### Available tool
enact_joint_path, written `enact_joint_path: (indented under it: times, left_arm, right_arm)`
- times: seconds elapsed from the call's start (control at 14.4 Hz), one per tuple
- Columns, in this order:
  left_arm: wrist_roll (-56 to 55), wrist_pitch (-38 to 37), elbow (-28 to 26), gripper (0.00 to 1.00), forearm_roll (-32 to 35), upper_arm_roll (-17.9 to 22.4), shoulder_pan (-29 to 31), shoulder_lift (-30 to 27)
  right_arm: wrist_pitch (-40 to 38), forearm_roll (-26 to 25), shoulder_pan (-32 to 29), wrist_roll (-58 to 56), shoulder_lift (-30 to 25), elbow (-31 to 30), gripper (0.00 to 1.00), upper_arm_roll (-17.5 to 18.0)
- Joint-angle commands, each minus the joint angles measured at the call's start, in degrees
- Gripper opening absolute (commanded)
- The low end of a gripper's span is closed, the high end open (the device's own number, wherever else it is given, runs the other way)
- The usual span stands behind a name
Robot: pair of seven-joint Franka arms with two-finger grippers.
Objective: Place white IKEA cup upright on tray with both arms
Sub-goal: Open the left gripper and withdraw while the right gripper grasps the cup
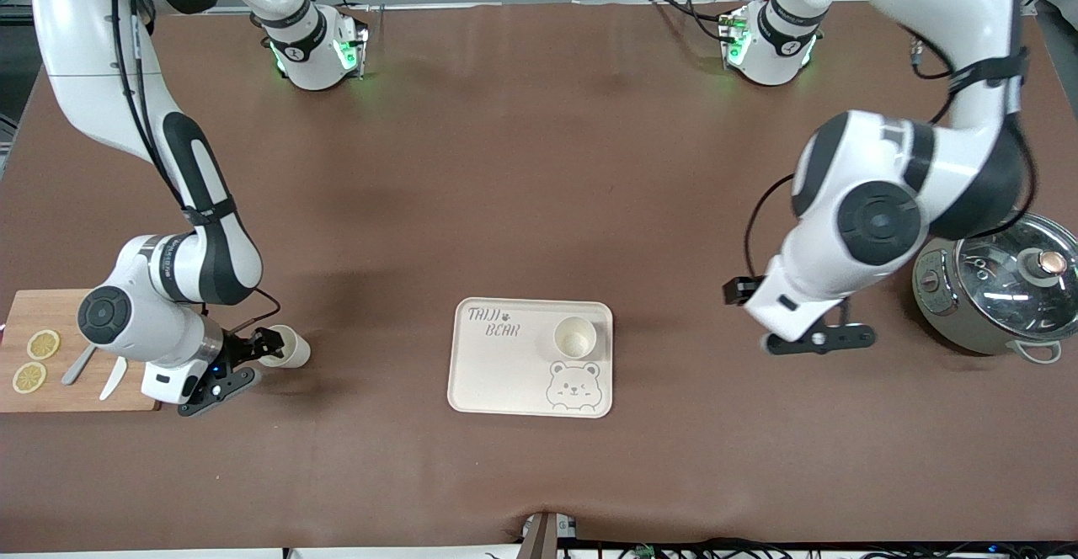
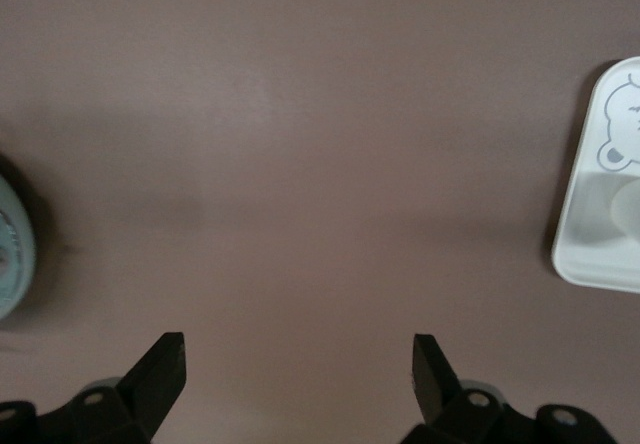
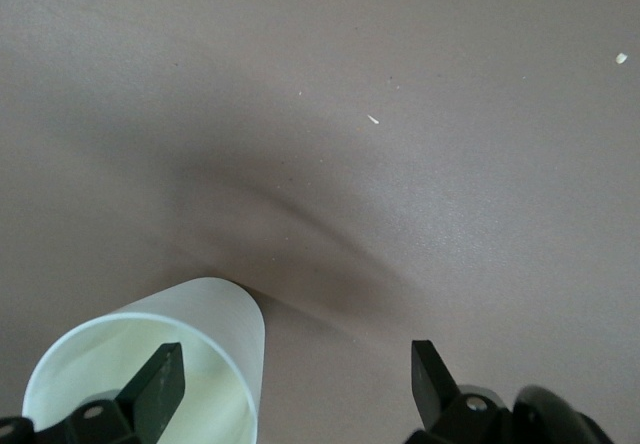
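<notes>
High front camera faces robots; wrist cameras look closely down at table (image 1: 539,205).

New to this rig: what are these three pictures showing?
Two robot arms work at a table. The wide picture looks down from a high camera facing the arms; the other two come from cameras on each wrist. The right arm has its open jaws straddling the rim of a white cup lying on its side beside a cutting board; nothing is gripped. The left arm moves, jaws open, over bare table between the tray, where a second cup stands upright, and a lidded pot.
</notes>
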Motion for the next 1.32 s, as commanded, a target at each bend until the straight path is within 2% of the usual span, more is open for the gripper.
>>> enact_joint_path:
  times: [0.0,0.14,0.28,0.35,0.84,0.9,0.97,1.04,1.18,1.25]
  left_arm:
    - [4.5,-2.2,-2.2,1.0,-1.6,-0.3,2.9,-5.1]
    - [5.6,-2.4,-2.4,1.0,-3.2,-0.6,6.3,-7.4]
    - [8.5,-2.4,-3.1,1.0,-3.3,-4.3,11.1,-9.4]
    - [9.8,-2.4,-3.8,1.0,-3.4,-4.8,12.2,-10.7]
    - [11.9,-2.4,-12.0,1.0,-3.5,-5.0,12.6,-23.3]
    - [13.1,-2.5,-12.9,1.0,-3.5,-5.0,13.1,-25.0]
    - [15.1,-2.7,-13.6,1.0,-3.7,-5.0,14.1,-26.5]
    - [17.5,-3.4,-14.5,1.0,-3.8,-4.9,15.0,-27.7]
    - [18.5,-3.9,-14.8,1.0,-3.8,-4.9,16.3,-28.9]
    - [18.6,-4.0,-14.8,1.0,-3.8,-4.9,17.1,-29.2]
  right_arm:
    - [1.7,0.8,-0.1,-1.1,0.5,-0.6,1.0,0.1]
    - [2.1,0.8,0.0,-1.1,0.6,-0.7,1.0,0.1]
    - [2.1,0.8,0.1,-1.1,0.7,-0.7,1.0,0.1]
    - [2.3,0.8,0.1,-1.1,1.0,-0.7,1.0,0.1]
    - [2.9,0.8,0.2,-1.1,1.5,-0.7,1.0,0.1]
    - [2.9,0.8,0.3,-1.1,1.5,-0.6,0.96,0.2]
    - [2.8,0.8,0.3,-1.1,1.5,-0.7,0.74,0.2]
    - [2.8,0.8,0.3,-1.1,1.5,-0.6,0.58,0.2]
    - [2.8,0.8,0.3,-1.1,1.5,-0.6,0.35,0.3]
    - [2.8,0.8,0.3,-1.1,1.5,-0.6,0.28,0.3]
